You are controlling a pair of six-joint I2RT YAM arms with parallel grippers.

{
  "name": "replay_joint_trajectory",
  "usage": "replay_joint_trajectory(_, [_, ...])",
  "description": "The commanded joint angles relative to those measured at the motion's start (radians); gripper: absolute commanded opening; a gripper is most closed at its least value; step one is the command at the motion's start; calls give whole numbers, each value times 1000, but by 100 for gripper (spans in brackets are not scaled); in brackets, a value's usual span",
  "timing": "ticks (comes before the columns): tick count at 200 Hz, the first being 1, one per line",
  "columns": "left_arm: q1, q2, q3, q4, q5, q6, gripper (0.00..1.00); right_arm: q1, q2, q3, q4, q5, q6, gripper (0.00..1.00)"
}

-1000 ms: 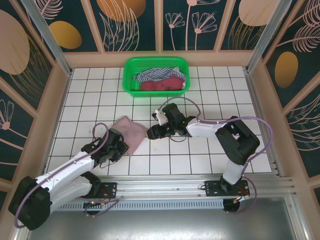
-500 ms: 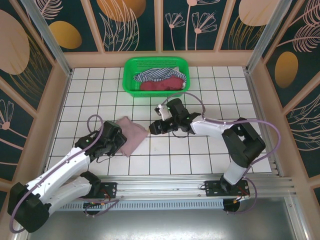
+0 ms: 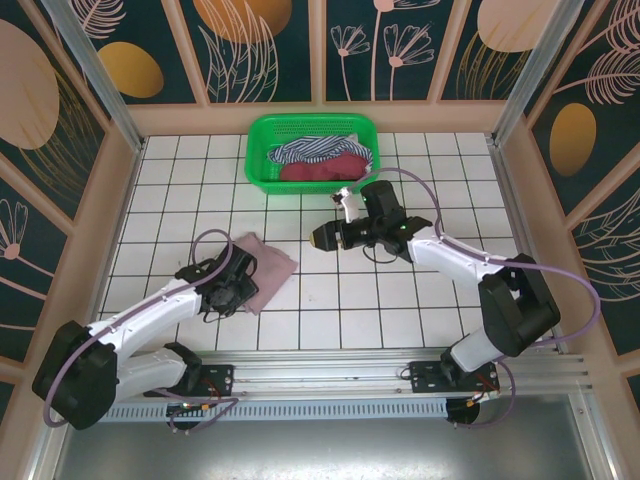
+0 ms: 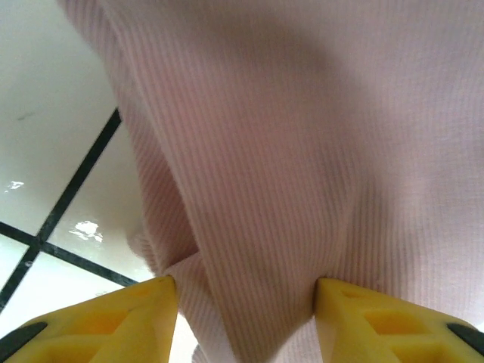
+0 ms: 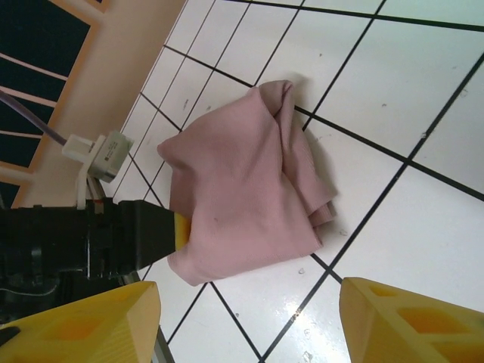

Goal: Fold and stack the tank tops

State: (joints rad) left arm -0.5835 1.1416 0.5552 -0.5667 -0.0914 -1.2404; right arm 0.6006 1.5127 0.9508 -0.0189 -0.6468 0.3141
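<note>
The dusty pink tank top lies folded into a small bundle on the white tiled table, left of centre. My left gripper is at its near-left edge. In the left wrist view its jaws stand apart, open, with a fold of the ribbed pink cloth lying between the yellow fingers. My right gripper hovers open to the right of the bundle, clear of it. In its own view the gripper has nothing between its fingers, and the pink top lies ahead. The striped top and maroon top lie in the basket.
A green plastic basket stands at the back centre of the table. Wooden-framed patterned walls close in the left, back and right sides. One yellow finger of the left arm touches the bundle's edge in the right wrist view.
My right gripper let go of the pink top's right corner, opened wider and drew back to the right and away. My left gripper opened on the cloth's near-left edge.
</note>
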Motion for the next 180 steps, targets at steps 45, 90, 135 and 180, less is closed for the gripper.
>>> replay_joint_trajectory(45, [48,-36,-110,138,-17,51,47,-43,-26,-29,-69,-16,-49,65])
replay_joint_trajectory(90, [82,89,-73,251,-4,144,39,-47,-25,-27,-81,-15,-51,65])
replay_joint_trajectory(135, [173,155,4,207,-25,287,14,-78,-45,-13,-79,-16,-46,79])
replay_joint_trajectory(180, [319,314,149,189,-52,517,5,-114,-45,39,-128,-12,-79,81])
